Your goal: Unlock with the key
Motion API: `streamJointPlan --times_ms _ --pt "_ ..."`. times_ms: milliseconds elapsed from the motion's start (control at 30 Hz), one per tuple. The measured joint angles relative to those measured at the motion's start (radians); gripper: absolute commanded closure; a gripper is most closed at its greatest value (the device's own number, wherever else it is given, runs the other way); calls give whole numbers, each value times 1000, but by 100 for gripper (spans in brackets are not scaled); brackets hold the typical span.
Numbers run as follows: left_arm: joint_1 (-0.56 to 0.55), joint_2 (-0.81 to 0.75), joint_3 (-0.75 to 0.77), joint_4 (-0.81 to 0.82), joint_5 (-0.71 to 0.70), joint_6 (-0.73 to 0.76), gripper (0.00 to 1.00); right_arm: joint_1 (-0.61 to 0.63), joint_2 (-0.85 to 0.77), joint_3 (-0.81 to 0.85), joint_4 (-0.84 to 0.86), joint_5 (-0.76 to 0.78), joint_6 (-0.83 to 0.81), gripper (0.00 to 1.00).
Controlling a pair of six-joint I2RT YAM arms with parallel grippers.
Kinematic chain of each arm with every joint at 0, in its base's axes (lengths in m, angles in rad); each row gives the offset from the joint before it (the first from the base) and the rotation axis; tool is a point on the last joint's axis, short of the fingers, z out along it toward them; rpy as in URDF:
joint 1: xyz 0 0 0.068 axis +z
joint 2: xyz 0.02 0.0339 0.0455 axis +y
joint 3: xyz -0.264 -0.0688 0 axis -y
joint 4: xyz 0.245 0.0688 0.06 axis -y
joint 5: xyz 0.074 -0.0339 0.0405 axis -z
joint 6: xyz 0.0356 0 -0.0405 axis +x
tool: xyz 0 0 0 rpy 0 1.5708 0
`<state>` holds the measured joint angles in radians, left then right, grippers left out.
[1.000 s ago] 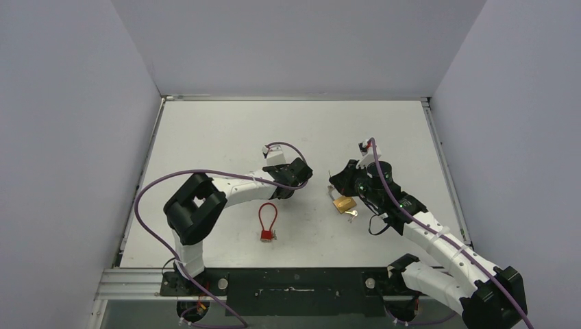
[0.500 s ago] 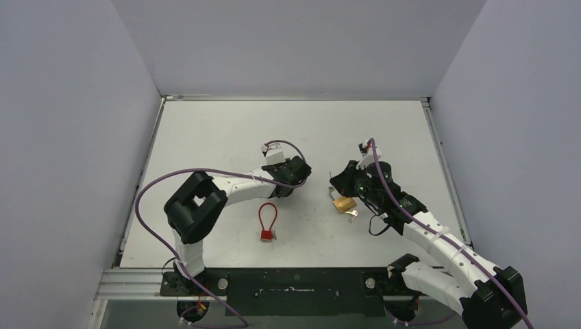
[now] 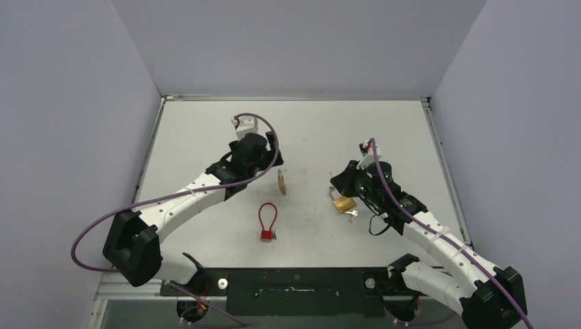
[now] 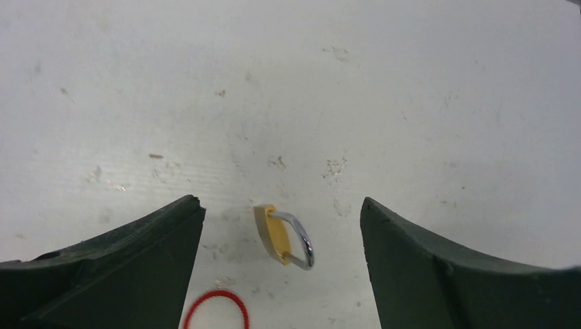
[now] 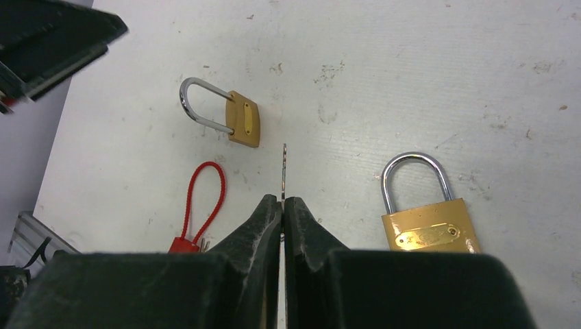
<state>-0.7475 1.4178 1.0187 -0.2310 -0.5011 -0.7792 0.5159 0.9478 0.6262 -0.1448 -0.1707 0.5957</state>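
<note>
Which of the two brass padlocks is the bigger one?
The brass padlock with the oval plate, lying flat beside the right tool. The other brass padlock, beyond the red cable lock, is clearly smaller.

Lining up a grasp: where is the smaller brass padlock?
The smaller padlock lies mid-table in the top view, just beyond the red cable lock, beside the left gripper.

Left pincer open, off small padlock
</note>
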Motion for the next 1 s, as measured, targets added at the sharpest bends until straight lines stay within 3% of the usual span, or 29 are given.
streamJointPlan --times_ms 167,400,533,633,800,1000 --pt "147 -29 51 26 210 307 17 0 0 0 0 0 0 100" --pt "291 -39 125 39 732 869 19 0 -2 0 -1 0 0 100" --pt "312 -43 127 22 949 1175 19 0 -15 0 -7 0 0 100" --pt "308 -6 180 -96 1072 1397 19 0 -32 1 -8 0 -1 100" --pt "283 108 297 -275 1154 1661 19 -2 -40 4 -8 0 -5 100" --pt "174 221 300 -390 1097 1808 20 -6 -40 4 -8 0 -9 100"
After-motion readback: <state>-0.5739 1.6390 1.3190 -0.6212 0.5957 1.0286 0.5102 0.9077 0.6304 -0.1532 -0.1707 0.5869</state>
